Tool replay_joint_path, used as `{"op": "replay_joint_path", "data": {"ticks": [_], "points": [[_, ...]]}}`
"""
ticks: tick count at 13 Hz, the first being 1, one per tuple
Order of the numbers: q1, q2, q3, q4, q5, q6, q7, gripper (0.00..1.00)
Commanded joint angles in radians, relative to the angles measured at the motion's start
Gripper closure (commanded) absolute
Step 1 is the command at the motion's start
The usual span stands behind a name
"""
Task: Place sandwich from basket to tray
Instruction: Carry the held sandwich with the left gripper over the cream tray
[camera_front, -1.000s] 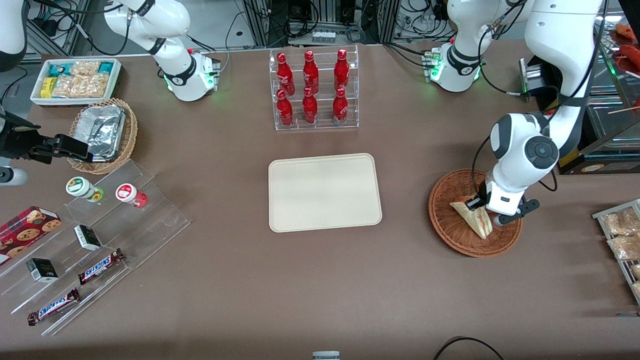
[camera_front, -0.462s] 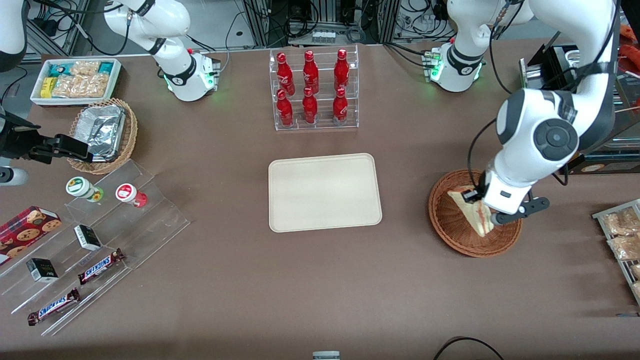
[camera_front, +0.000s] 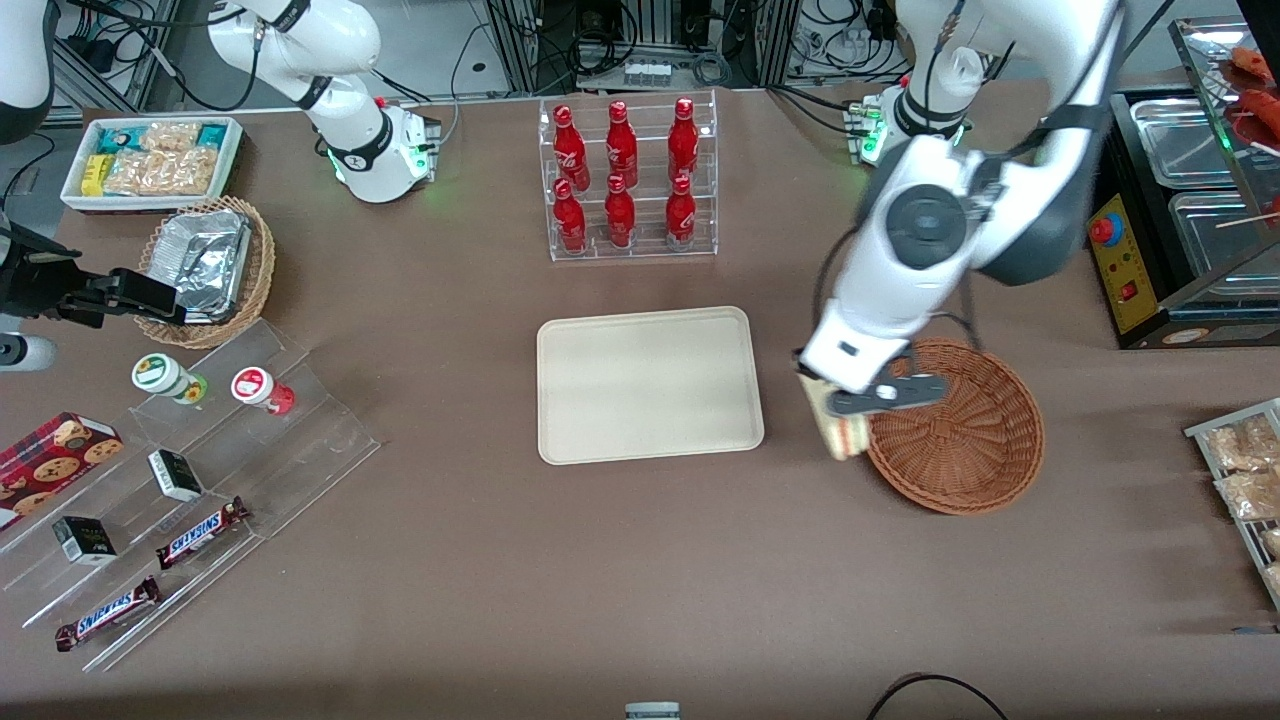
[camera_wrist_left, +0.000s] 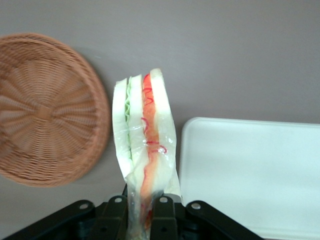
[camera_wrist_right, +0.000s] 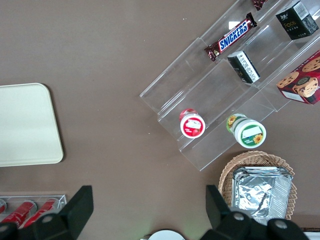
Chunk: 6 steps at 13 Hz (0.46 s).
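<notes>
Pick done: gripper (camera_wrist_left: 139, 216) clamped on sandwich (camera_wrist_left: 144, 150), clear of basket (camera_front: 955, 426); tray (camera_front: 650, 385) just beside, placing left

One sandwich (camera_front: 843, 436), clamped in one gripper (camera_wrist_left: 138, 212) that hangs over the bench (camera_front: 600, 560) between tray and basket. One cream tray (camera_front: 648, 384). Two wicker baskets: one reddish-brown basket (camera_front: 960, 440), and one lighter basket (camera_front: 258, 270) holding one foil container (camera_front: 205, 262). Six red bottles (camera_front: 620, 175) in one clear rack (camera_front: 630, 245). One white bin (camera_front: 150, 160) of snack packets. On one clear stepped stand (camera_front: 300, 440): two lidded cups (camera_front: 168, 377), two small dark boxes (camera_front: 175, 474), two Snickers bars (camera_front: 200, 533). One cookie box (camera_front: 50, 460).
</notes>
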Motion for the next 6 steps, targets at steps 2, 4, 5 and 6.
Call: {"op": "replay_joint_path", "data": {"ticks": [2,4,5,6], "points": [[-0.119,0.172,0.014,0.151,0.004,-0.015,-0.045,0.90],[-0.176,0.246,0.014,0.198,0.006,-0.010,-0.094,0.90],[-0.196,0.281,0.014,0.232,0.006,-0.010,-0.117,0.90],[-0.216,0.307,0.014,0.255,0.006,-0.010,-0.123,0.90]]}}
